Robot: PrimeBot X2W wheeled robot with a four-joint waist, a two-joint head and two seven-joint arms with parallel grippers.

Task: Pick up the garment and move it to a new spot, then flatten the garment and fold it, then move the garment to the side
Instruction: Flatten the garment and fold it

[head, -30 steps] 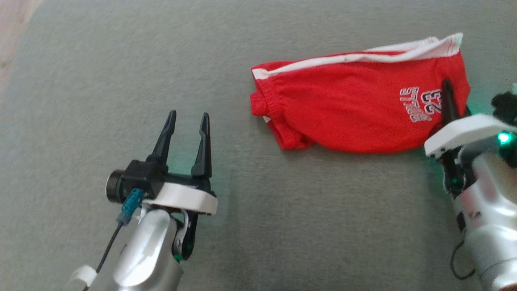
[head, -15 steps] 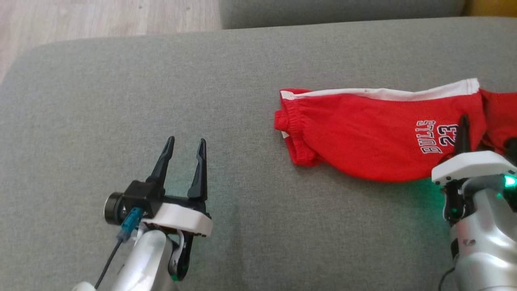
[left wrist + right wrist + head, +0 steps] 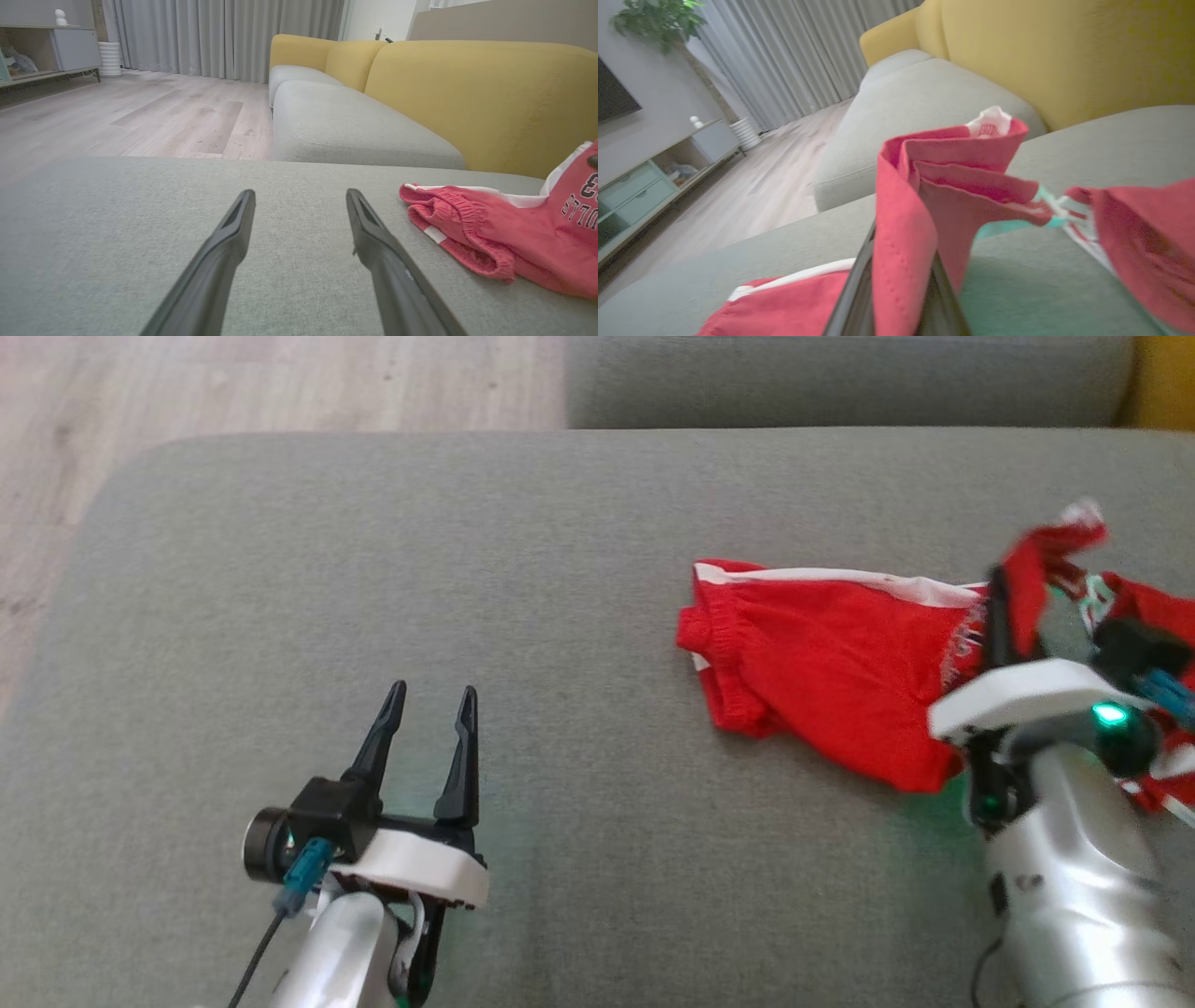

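Garment (image 3: 822, 663): soft matt cloth. Cushion (image 3: 560, 569): coarse woven fabric. Floor (image 3: 280, 383): smooth wood.

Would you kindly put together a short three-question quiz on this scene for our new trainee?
1. True or false: the left gripper is shut on the red garment.
2. The garment lies on: A) a wooden table, B) the grey cushion, C) a plastic tray.
3. Which gripper pinches a raised fold of the garment?
Key: 1 false, its jaws stand open over bare cushion; 2 B; 3 the right gripper.
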